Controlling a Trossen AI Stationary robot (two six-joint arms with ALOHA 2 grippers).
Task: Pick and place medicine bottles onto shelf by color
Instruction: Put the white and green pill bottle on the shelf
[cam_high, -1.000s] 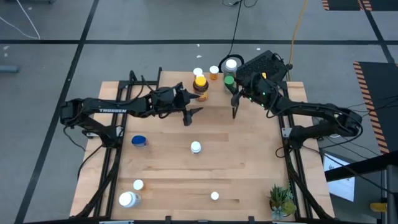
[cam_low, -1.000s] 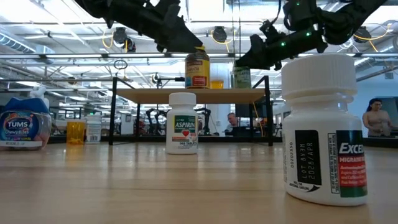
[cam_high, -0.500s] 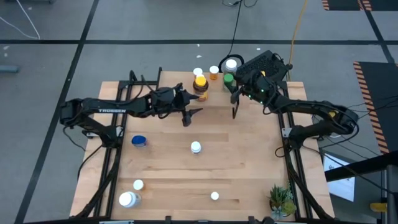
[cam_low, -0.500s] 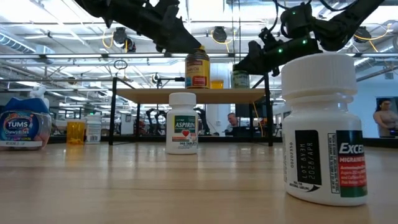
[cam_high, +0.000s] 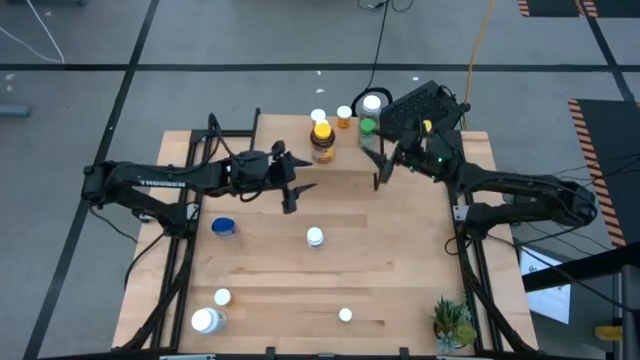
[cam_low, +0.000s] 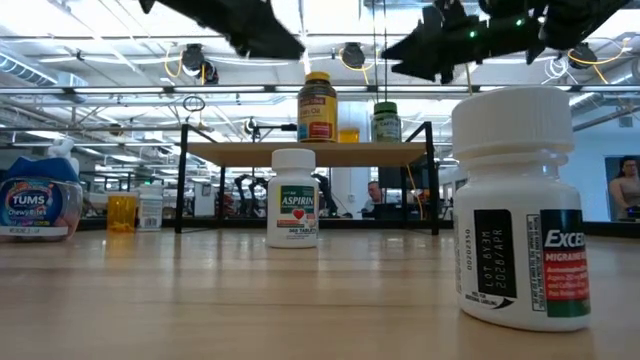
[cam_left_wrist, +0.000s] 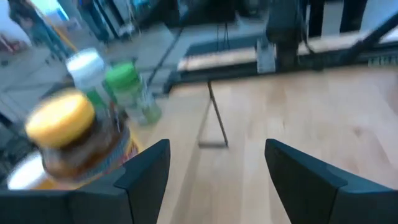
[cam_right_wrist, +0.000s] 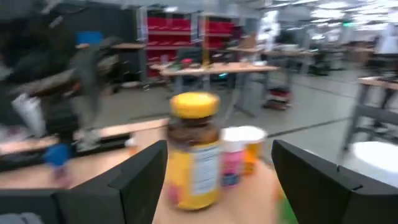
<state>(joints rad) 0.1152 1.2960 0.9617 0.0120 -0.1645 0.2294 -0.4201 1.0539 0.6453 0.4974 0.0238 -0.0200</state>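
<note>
Both arms hang over the far half of the counter (cam_high: 400, 260). The left tool (cam_high: 291, 190), fingers spread and empty, sits just short of the shelf (cam_low: 310, 152), where the yellow-lidded amber bottle (cam_high: 321, 138) and green bottle (cam_high: 367, 129) stand. The right tool (cam_high: 380, 165) is spread too, empty, beside the green bottle. An aspirin bottle (cam_low: 293, 198) stands mid-counter.

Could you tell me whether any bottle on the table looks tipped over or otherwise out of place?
Nothing stands out. The yellow-lidded amber bottle and green bottle stand upright on the shelf, and the aspirin bottle stands upright on the table.
</note>
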